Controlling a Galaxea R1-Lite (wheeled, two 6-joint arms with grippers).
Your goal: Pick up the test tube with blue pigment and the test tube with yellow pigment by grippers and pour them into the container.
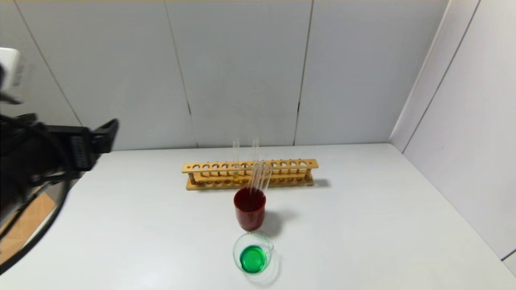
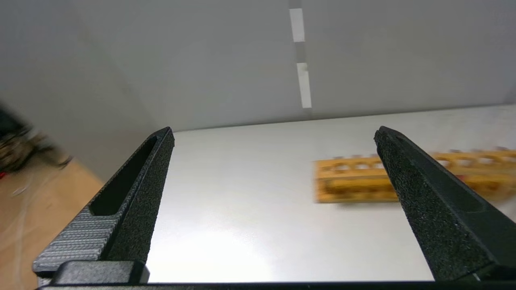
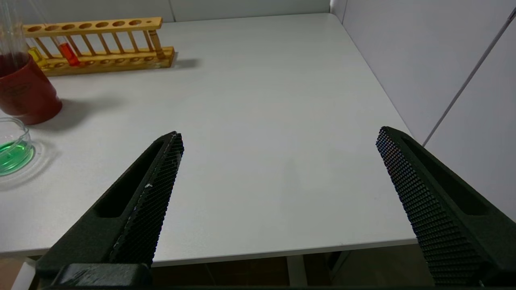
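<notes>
The container [image 1: 235, 250], a low clear glass beaker with green liquid in it, stands near the table's front centre; its wall also shows in the right wrist view [image 3: 18, 128]. No tube with blue pigment shows. Clear glass tubes [image 1: 260, 177] that look empty lean in a dark-red cup [image 1: 250, 213] just behind the beaker. My left gripper [image 1: 108, 135] hangs open above the table's left edge, well apart from everything; between its fingers [image 2: 274, 135] are bare table and the left end of a wooden rack. My right gripper [image 3: 280, 137] is open over the near right edge, holding nothing.
A wooden rack [image 1: 250, 174] stands across the back of the table behind the cup. It holds a tube with a small yellow bit [image 3: 35, 54] and a tube with red liquid [image 3: 69, 54]. Walls close the back and the right side.
</notes>
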